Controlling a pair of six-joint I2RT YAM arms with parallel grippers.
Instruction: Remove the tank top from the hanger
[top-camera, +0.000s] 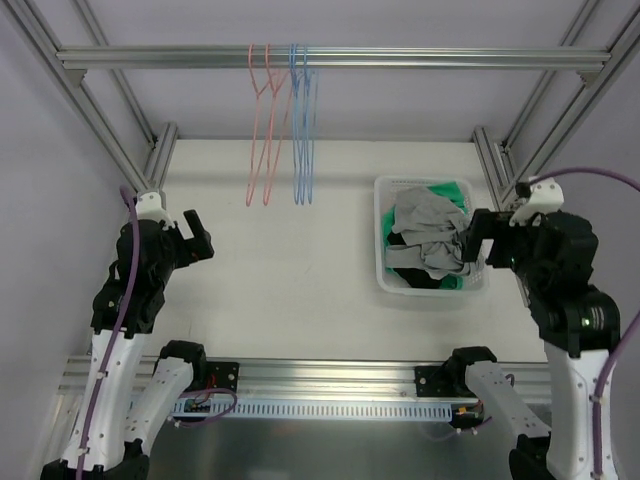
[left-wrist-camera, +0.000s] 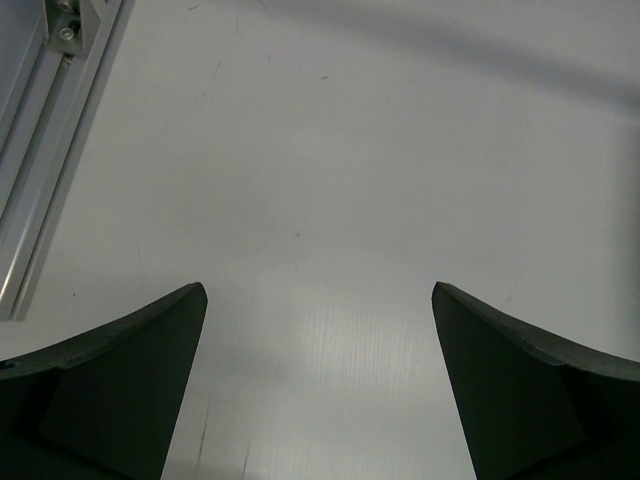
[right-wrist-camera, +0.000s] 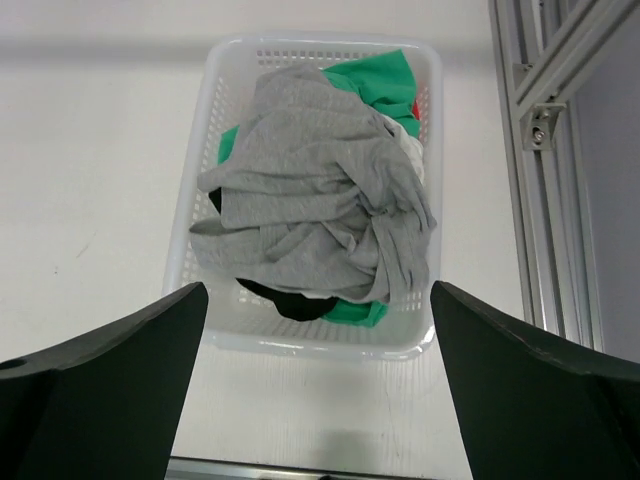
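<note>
Two pink hangers (top-camera: 262, 130) and three blue hangers (top-camera: 303, 125) hang bare from the top rail. No garment is on any of them. A grey tank top (top-camera: 432, 235) lies crumpled on top of green and black clothes in the white basket (top-camera: 383, 270), also in the right wrist view (right-wrist-camera: 320, 185). My left gripper (top-camera: 200, 237) is open and empty over bare table at the left (left-wrist-camera: 318, 300). My right gripper (top-camera: 478, 240) is open and empty, just near the basket's right side.
The white basket (right-wrist-camera: 190, 250) stands at the right of the table, next to the right frame post (top-camera: 492, 160). Aluminium frame rails run along both sides and the near edge (top-camera: 330, 375). A frame rail shows at the left in the left wrist view (left-wrist-camera: 50, 130).
</note>
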